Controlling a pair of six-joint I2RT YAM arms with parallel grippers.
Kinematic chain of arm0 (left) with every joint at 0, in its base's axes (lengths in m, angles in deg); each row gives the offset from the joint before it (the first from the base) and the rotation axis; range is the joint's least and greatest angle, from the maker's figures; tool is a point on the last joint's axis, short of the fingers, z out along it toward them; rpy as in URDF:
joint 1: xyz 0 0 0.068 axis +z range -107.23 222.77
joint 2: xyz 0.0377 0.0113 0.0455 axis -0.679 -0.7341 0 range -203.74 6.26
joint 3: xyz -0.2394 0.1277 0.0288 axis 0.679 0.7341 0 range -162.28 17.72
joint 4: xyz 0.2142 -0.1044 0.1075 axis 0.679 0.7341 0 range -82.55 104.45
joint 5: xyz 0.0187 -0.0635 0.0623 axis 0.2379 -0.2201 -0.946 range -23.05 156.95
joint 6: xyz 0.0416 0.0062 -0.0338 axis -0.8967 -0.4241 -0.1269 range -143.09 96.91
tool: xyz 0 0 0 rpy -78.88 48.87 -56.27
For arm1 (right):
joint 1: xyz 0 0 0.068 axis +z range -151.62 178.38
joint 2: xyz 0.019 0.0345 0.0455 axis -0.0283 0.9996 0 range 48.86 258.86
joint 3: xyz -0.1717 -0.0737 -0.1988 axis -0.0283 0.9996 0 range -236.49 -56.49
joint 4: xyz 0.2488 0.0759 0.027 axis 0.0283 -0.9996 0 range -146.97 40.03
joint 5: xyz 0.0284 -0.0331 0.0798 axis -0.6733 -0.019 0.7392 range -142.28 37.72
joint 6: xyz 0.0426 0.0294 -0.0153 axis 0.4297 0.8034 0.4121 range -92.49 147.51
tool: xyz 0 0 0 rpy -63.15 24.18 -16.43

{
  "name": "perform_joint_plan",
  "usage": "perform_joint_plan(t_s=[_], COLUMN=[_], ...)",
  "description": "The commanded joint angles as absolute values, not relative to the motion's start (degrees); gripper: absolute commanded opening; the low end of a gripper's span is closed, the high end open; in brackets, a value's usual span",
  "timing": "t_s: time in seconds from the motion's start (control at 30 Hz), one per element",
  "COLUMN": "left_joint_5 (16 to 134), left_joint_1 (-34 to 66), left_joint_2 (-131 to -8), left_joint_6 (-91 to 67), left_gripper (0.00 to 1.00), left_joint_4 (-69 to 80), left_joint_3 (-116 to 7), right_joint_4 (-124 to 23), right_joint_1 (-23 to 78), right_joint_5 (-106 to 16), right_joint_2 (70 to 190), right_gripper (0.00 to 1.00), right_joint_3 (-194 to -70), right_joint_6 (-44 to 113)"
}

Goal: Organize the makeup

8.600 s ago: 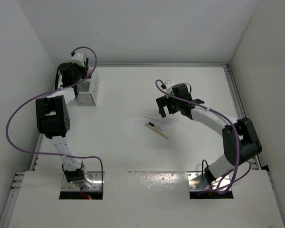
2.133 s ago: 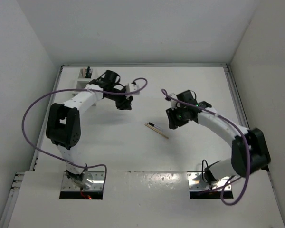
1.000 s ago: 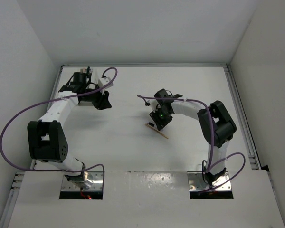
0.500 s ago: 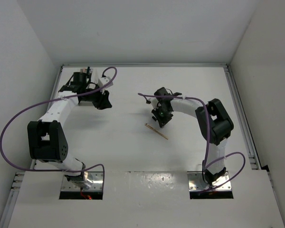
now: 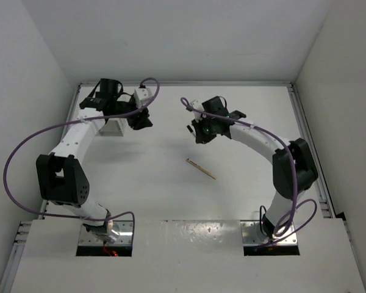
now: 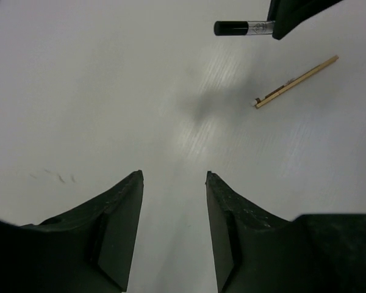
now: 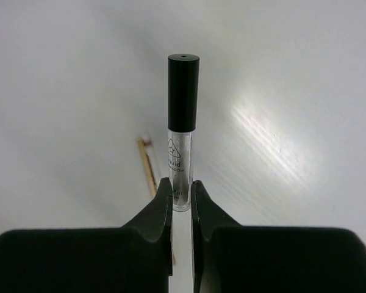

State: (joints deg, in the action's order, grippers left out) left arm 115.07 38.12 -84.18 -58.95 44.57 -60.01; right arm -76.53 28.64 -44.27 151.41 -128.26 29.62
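a: what is the right gripper (image 7: pixel 182 189) closed on?
b: a slim round tube (image 7: pixel 183 131) with a glossy black cap and a clear body carrying small dark print. the jaws are clamped on the clear end, and the capped end sticks straight out past the fingertips.
a: is it resting on anything?
b: no, it hangs above the white table (image 5: pixel 244 183). from the left wrist view its shadow falls well apart from it. the table top is smooth, with a faint brushed sheen.
a: any other makeup lying out?
b: one tan stick (image 5: pixel 200 168), thin and straight like a pencil. it lies flat near the middle of the table, well apart from both grippers.
a: and the white rack (image 5: pixel 114 128)?
b: it sits at the far left corner, mostly hidden under the left arm — i cannot tell what is in its slots.
a: the left gripper (image 6: pixel 174 183)?
b: matte black fingers, jaws apart, only bare table between them. the arm runs from its base up the left edge and bends over the rack. its wrist is turned toward the middle, facing the tube.
a: the right arm?
b: it arcs from its base up the right side, forearm stretched leftward to the far middle of the table — the gripper points mostly down, tilted to the left.
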Motion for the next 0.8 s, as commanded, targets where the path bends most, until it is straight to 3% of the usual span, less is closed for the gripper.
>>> perform_joint_plan(t_s=[0.0, 0.13, 0.27, 0.43, 0.77], left_joint_5=[112.5, 105.89, 102.64, 103.07, 98.69], left_joint_1=[32.94, 29.68, 29.14, 27.83, 21.94], left_joint_2=[-83.66, -79.98, -73.3, -67.4, -66.61], left_joint_6=[-73.06, -91.34, -109.1, -119.85, -128.56], left_gripper=[0.52, 0.53, 0.54, 0.54, 0.54], left_joint_4=[50.14, 52.8, 45.97, 32.51, 30.91], left_joint_3=[-68.13, -69.04, -59.93, -51.28, -45.22], right_joint_4=[-71.05, -72.73, -70.54, -68.69, -67.72], right_joint_1=[30.11, 30.46, 31.16, 32.92, 35.73], right_joint_5=[-38.31, -31.73, -29.51, -29.51, -29.6], right_joint_2=[148.26, 149.06, 148.1, 147.39, 147.21], right_gripper=[0.0, 0.0, 0.0, 0.0, 0.0], right_joint_3=[-134.96, -138.49, -138.32, -137.79, -137.96], right_joint_6=[33.3, 39.09, 44.28, 47.46, 52.11])
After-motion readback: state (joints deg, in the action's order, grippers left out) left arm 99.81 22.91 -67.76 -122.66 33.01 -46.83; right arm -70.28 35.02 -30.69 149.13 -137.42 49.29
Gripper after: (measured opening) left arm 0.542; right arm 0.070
